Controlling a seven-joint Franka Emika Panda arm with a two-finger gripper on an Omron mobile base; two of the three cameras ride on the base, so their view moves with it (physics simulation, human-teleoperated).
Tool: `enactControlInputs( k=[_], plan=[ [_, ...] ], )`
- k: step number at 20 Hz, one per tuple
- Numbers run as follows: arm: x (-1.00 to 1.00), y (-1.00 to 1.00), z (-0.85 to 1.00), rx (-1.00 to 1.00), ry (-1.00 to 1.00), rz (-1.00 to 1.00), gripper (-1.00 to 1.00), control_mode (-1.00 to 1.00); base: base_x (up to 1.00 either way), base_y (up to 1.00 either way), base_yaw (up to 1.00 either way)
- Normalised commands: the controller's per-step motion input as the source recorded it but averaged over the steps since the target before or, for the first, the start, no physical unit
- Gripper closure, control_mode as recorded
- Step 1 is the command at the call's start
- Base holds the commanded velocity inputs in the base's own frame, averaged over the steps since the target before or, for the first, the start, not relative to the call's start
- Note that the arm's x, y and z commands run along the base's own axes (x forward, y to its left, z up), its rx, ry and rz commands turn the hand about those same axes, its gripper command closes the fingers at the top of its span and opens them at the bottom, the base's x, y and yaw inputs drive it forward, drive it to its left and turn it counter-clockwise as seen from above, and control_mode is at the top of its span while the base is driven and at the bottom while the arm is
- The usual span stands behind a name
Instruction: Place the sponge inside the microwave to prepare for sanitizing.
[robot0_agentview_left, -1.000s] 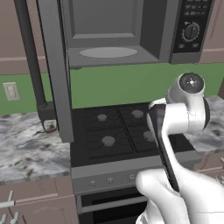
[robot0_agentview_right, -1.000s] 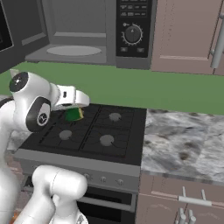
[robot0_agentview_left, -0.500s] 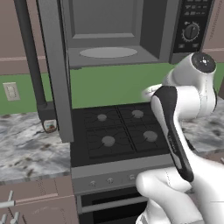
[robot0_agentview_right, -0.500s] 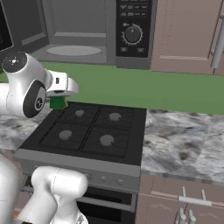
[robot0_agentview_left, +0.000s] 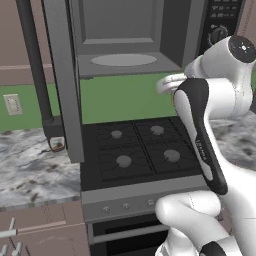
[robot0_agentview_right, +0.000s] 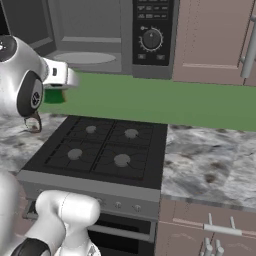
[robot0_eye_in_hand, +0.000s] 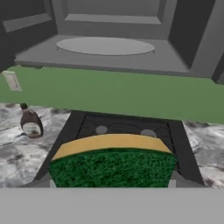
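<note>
The sponge (robot0_eye_in_hand: 113, 162), yellow on top of a dark green scrubbing layer, is clamped in my gripper (robot0_eye_in_hand: 113, 180), which is shut on it. From the right base view the sponge (robot0_agentview_right: 54, 95) hangs under the hand, above the stove's left edge and just below the microwave's floor. The microwave (robot0_agentview_right: 90, 30) stands open, showing a grey interior and a round plate (robot0_eye_in_hand: 105, 46). Its door (robot0_agentview_left: 64, 75) is swung out to the left, with the long black handle (robot0_agentview_left: 34, 65) facing outward. My fingers are mostly hidden by the sponge.
A black four-burner stove (robot0_agentview_right: 100, 150) lies below the hand. A brown bottle with a white label (robot0_eye_in_hand: 30, 124) stands on the marble counter (robot0_agentview_left: 30, 175) left of the stove. The microwave's dial panel (robot0_agentview_right: 151, 37) is right of the opening. Cabinets (robot0_agentview_right: 215, 40) are at the far right.
The arm has lifted the sponge from just above the stove burners up and to the left, to near the level of the microwave's opening. The gripper stays shut on it.
</note>
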Motion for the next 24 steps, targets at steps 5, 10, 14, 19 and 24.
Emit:
enactControlInputs(
  k=[5,10,14,19,24],
  plan=[
    [0.11,0.20,0.55,0.02,-0.07,0.00,1.00,-1.00,0.00,0.00,0.00],
    [0.45,0.00,0.19,0.04,0.00,0.00,1.00,-1.00,0.00,0.00,0.00],
    [0.50,0.04,0.00,0.00,0.00,0.00,1.00,-1.00,0.00,0.00,0.00],
    [0.63,0.04,0.00,0.00,0.00,0.00,1.00,-1.00,0.00,0.00,0.00],
    [0.78,0.08,0.00,0.00,0.06,-0.02,1.00,-1.00,0.00,0.00,0.00]
  ],
)
